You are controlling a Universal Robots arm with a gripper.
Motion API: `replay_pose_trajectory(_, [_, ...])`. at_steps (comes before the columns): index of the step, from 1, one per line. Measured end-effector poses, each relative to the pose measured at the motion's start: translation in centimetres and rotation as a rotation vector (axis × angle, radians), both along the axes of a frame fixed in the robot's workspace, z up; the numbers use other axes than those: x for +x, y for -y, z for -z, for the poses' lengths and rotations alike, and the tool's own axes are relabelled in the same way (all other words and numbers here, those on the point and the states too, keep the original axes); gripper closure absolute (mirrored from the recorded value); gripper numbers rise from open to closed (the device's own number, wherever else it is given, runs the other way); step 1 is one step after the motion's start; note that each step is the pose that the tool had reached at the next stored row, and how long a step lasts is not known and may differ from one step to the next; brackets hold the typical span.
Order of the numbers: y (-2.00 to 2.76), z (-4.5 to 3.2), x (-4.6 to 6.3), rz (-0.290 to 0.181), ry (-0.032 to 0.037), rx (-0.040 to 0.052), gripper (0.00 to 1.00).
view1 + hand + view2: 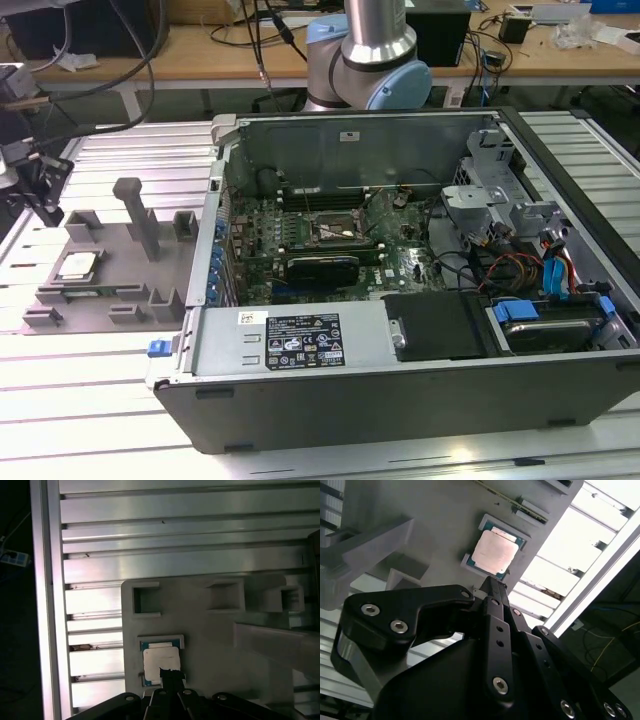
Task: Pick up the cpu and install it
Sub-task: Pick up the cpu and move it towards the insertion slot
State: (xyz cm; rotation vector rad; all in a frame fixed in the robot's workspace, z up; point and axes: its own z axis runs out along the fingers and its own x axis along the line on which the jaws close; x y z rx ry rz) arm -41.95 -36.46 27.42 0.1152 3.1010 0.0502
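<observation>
You have the slatted aluminium table (100, 400) under everything, and on it the grey tray (110, 290), which is your landmark here. The open computer case (300, 345) lies just beside the tray, on the exterior view's right of it, with its side panel off and the motherboard showing. Its dark metal-framed socket (335, 232) sits well apart from the tray, deep in the case. The arm (375, 50) rises behind the case, farther from the tray than the case's near wall. On the tray itself you can see a tall upright post (135, 215) near its middle and several small open-sided pockets around its edges. The gripper (491, 581) hangs over the tray, and in both wrist views its black fingers (496, 630) run together into one narrow tip with no gap showing, so the claw looks closed and carries nothing. In the first wrist view that tip (169, 672) overlaps one edge of the cpu (160, 660), but you cannot tell from either wrist view whether it touches. The cpu (493, 553) lies flat, metal top up, in a shallow square pocket of the tray, toward the tray's side on the exterior view's left (77, 265).
</observation>
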Motion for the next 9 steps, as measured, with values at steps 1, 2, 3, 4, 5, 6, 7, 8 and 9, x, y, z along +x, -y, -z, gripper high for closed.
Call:
replay_pose_trajectory(1, [0.0,0.16,-0.02,0.0,0.0001,0.0,0.89])
replay_pose_trajectory(2, [0.0,0.26,-0.04,0.0,0.0,0.0,0.89])
replay_pose_trajectory(3, [0.0,0.36,-0.06,0.0,0.0,0.0,0.89])
replay_pose_trajectory(4, [0.0,0.46,-0.08,0.0,0.0,0.0,0.89])
replay_pose_trajectory(5, [0.0,0.57,-0.1,0.0,0.0,0.0,0.89])
replay_pose_trajectory(6, [0.0,0.69,-0.13,0.0,0.0,0.0,0.89])
replay_pose_trajectory(7, [0.0,0.8,-0.16,0.0,0.0,0.0,0.89])
replay_pose_trajectory(8, [0.0,0.96,-0.2,0.0,0.0,0.0,0.89])
replay_pose_trajectory(9, [0.0,1.1,-0.23,0.0,-0.0001,0.0,0.89])
